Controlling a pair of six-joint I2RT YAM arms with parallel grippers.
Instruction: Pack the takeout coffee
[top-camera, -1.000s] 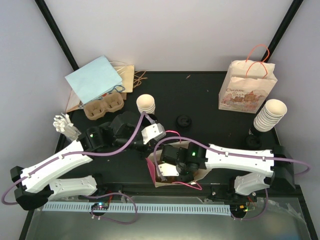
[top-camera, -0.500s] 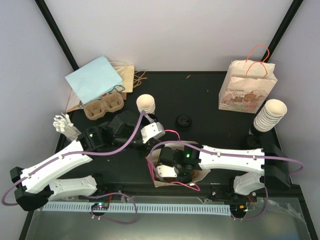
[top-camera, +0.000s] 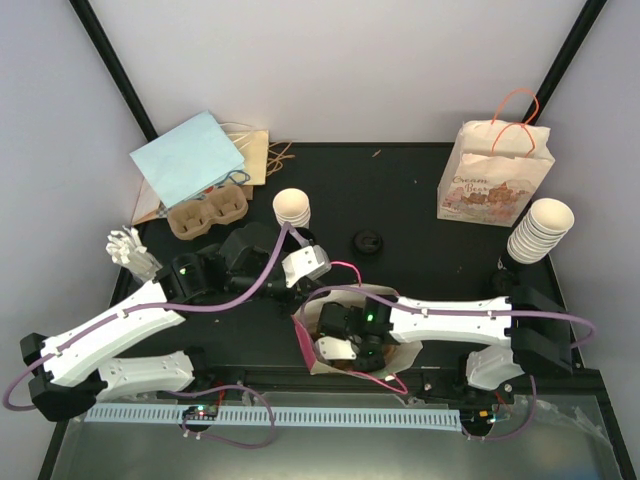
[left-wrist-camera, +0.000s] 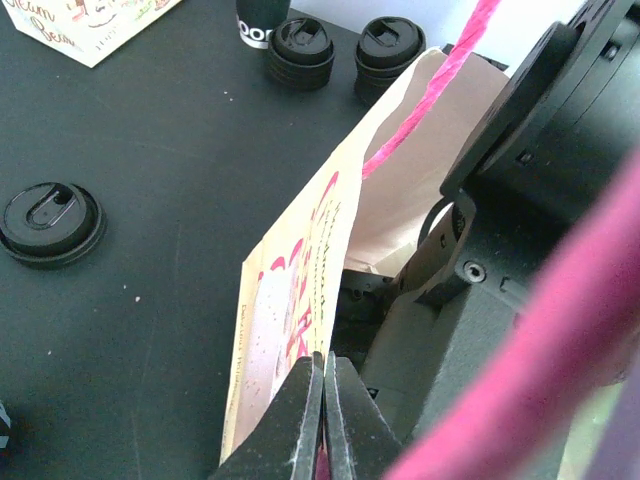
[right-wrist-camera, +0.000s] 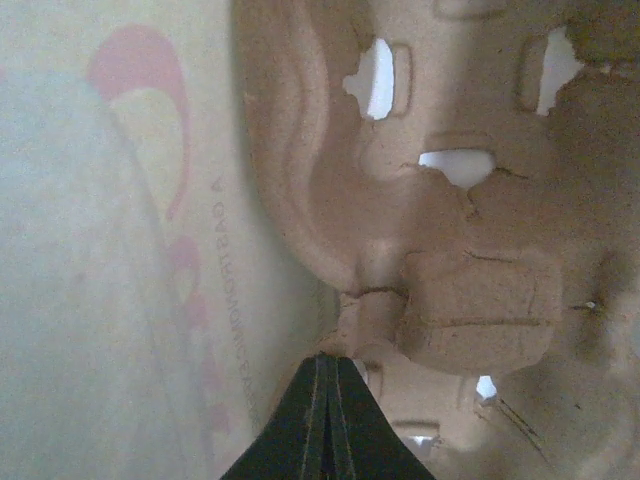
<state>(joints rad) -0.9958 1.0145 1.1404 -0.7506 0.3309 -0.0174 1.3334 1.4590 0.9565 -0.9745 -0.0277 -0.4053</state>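
Note:
A pink-printed paper bag (top-camera: 404, 349) lies open near the table's front edge. My left gripper (top-camera: 318, 272) is shut on the bag's rim (left-wrist-camera: 300, 290) by its pink handle; in the left wrist view the fingertips (left-wrist-camera: 323, 362) pinch the paper edge. My right gripper (top-camera: 336, 349) reaches inside the bag. In the right wrist view it (right-wrist-camera: 328, 362) is shut on a tab of a brown cardboard cup carrier (right-wrist-camera: 470, 300), next to the bag's inner wall (right-wrist-camera: 120, 250). A stack of paper cups (top-camera: 292, 207) stands at the back left.
A second cup carrier (top-camera: 207, 215) and a blue bag (top-camera: 190, 155) lie at the back left. A printed bag (top-camera: 495, 175) and a cup stack (top-camera: 540, 230) stand at the back right. Black lids (top-camera: 368, 243) (left-wrist-camera: 300, 45) rest on the table.
My right arm has pushed further left and deeper into the open bag. The left arm has kept its hold on the rim without moving.

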